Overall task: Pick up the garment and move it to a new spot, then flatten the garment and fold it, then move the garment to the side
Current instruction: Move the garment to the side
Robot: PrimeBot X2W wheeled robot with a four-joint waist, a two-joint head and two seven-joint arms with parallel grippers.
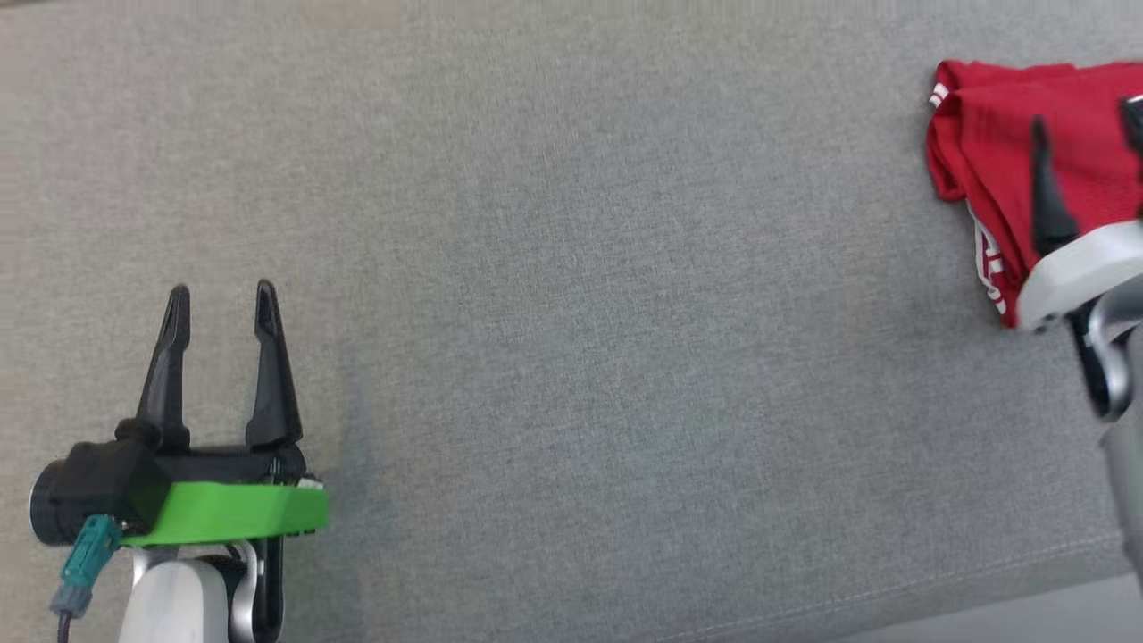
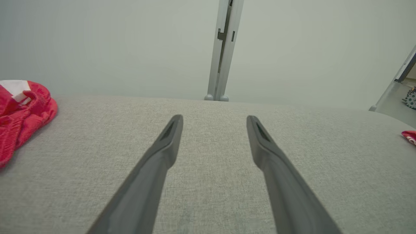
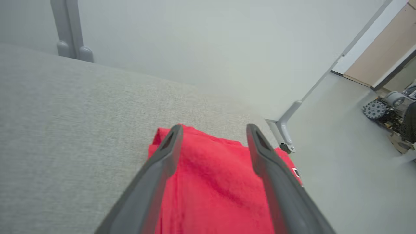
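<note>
Grey woven cloth covers the bench (image 1: 571, 339), with a pale wall (image 3: 195, 48) behind it and bare floor (image 3: 341, 162) off its right side. You have the garment (image 1: 982, 134), a red piece with white trim, lying in a compact bundle at about 2 o'clock in the head view, close to the bench's right edge. Your right claw (image 1: 1085, 116) hangs over it with both fingers (image 3: 162, 165) spread wide. In the right wrist view red cloth lies between and under them, but nothing is pinched. Your left claw (image 1: 221, 290) is at 8 o'clock, also spread, over bare fabric and well apart from the garment.

From how things lie, I judge you are at the set-down to the side, with the letting go done. The care now is in the leaving. Lift the right claw straight up off the cloth before you swing it anywhere, because a sideways pull could let a fingertip catch a layer and undo the fold. Hold the fingers wide as you rise. Watch the right-hand edge too: the bundle sits near the drop to the floor, so any drag toward 3 o'clock may tip it off. Whether the folds are neat I cannot tell, since the wrist (image 1: 1080, 268) hides part of the bundle. Leave the left claw where it is.
</note>
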